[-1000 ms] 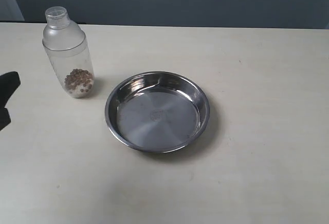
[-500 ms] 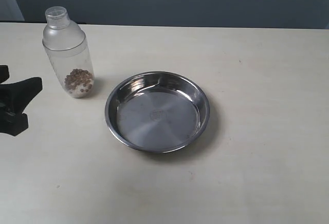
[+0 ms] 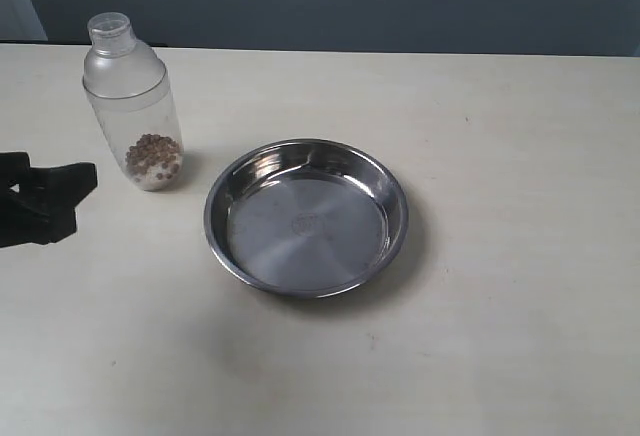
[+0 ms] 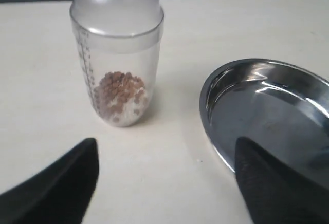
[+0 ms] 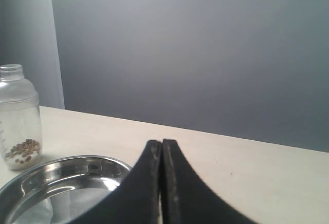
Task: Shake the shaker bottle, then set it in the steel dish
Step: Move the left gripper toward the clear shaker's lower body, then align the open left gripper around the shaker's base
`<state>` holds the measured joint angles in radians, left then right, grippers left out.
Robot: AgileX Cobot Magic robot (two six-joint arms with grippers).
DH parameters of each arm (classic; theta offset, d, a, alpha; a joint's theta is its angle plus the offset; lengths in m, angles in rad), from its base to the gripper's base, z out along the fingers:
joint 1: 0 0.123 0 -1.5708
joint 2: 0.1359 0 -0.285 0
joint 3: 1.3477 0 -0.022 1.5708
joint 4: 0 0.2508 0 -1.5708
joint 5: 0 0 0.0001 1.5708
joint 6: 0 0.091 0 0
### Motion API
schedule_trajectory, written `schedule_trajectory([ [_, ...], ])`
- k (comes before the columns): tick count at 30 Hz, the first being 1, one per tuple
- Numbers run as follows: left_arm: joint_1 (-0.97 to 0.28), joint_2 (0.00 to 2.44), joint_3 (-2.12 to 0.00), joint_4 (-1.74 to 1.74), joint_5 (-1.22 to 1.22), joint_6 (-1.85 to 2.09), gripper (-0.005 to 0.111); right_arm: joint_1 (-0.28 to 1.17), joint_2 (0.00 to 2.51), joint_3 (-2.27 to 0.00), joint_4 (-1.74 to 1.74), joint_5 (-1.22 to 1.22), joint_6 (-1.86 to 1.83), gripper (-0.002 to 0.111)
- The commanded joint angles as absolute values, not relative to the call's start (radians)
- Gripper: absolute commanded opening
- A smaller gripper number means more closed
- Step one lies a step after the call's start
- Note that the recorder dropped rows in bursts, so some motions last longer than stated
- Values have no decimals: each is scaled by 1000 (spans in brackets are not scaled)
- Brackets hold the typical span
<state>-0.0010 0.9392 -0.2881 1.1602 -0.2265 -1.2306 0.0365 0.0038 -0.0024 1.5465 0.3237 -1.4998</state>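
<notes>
The shaker bottle (image 3: 133,106) stands upright at the table's back left, clear, with brown and whitish grains at its bottom. The steel dish (image 3: 306,218) lies to its right, shiny, with nothing in it. My left gripper (image 3: 80,201) reaches in from the left edge, low and short of the bottle. In the left wrist view this gripper (image 4: 167,183) is open, with bare table between its black fingers (image 4: 61,188); the shaker bottle (image 4: 117,54) and the steel dish (image 4: 267,111) lie ahead. My right gripper (image 5: 162,154) is shut on nothing, off the exterior view.
The pale table (image 3: 500,156) stretches right of the dish and in front of it. A dark grey wall (image 3: 350,1) runs behind the far edge. The right wrist view shows the bottle (image 5: 19,116) and the dish rim (image 5: 61,161) from across the table.
My left gripper has come in from the left edge and moved right toward the bottle. Bottle and dish have not moved.
</notes>
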Motion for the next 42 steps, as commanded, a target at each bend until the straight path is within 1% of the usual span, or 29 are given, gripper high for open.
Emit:
schedule_trajectory([
  [1,-2,1101,-331,978,-200,-1114,81,40,0,0,1545,323,-1499,-1],
  [7,-2,1293,-413,738,-196,-829,77,40,0,0,1545,323,-1499,-1],
  [12,-2,1321,-425,736,-280,-800,72,40,0,0,1545,323,-1499,-1],
  [17,-2,1321,-430,735,-286,-758,67,40,0,0,1545,323,-1499,-1],
  [19,-2,1321,-430,759,-319,-709,69,40,0,0,1545,327,-1499,-1],
  [22,-2,1325,-430,743,-392,-697,78,40,0,0,1545,327,-1499,-1],
  [25,-2,1356,-430,693,-405,-692,84,40,0,0,1545,327,-1499,-1],
  [32,-2,1472,-430,720,-390,-672,84,40,0,0,1545,327,-1499,-1],
  [34,-2,1472,-430,784,-392,-672,80,40,0,0,1545,327,-1499,-1],
  [36,-2,1472,-430,894,-392,-672,70,40,0,0,1545,324,-1499,-1],
  [37,-2,1472,-430,929,-405,-672,58,40,0,0,1545,324,-1499,-1],
  [38,-2,1472,-430,929,-415,-672,53,40,0,0,1545,324,-1499,-1],
  [39,-2,1472,-430,929,-444,-678,44,40,0,0,1545,324,-1499,-1],
  [40,-2,1472,-430,929,-467,-700,39,40,0,0,1545,324,-1499,-1],
  [42,-2,1472,-430,946,-450,-847,35,40,0,0,1545,324,-1499,-1],
])
